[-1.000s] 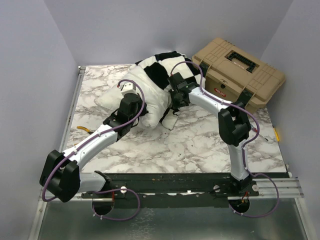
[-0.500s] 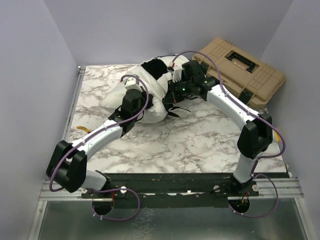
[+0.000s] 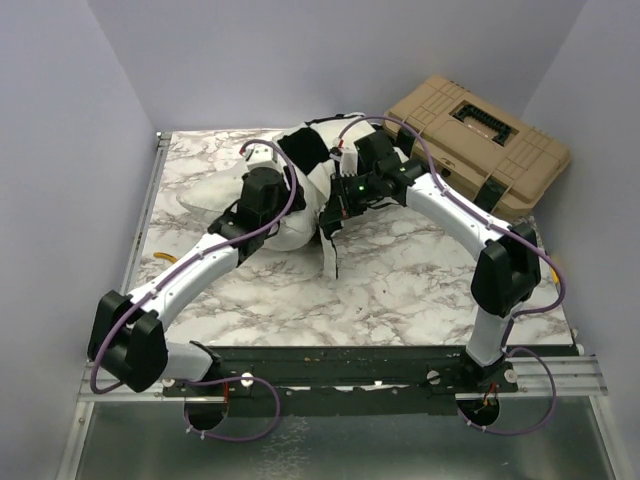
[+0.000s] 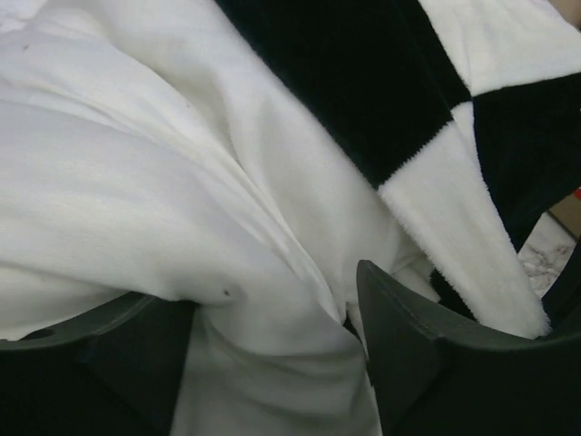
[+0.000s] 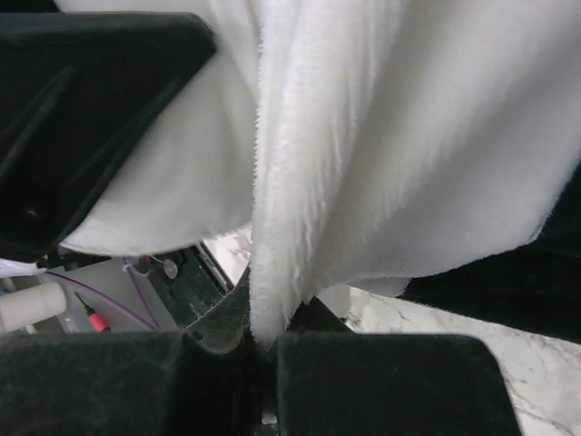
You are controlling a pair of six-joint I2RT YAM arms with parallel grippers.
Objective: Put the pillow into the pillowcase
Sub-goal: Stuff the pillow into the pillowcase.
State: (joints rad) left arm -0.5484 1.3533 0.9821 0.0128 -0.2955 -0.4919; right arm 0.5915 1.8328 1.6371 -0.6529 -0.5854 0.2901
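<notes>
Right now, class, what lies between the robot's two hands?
The white pillow, partly covered by the checked pillowcase, fills the gap between left hand and right hand; the top view shows it.

Marble-patterned table, white pillow (partly in the checked pillowcase) toward the back, tan case at far-right corner

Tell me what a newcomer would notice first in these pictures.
The big puffy white pillow bunched at the back of the marble-patterned table, with the limp black-and-white checkerboard fabric pillowcase draped over its far end, draws the eye first. Both arms crowd onto it: the right jaws are shut on a hanging flap of the pillowcase, the left jaws stand open against the pillow. A tan hard plastic toolbox sits at the far right corner.
</notes>
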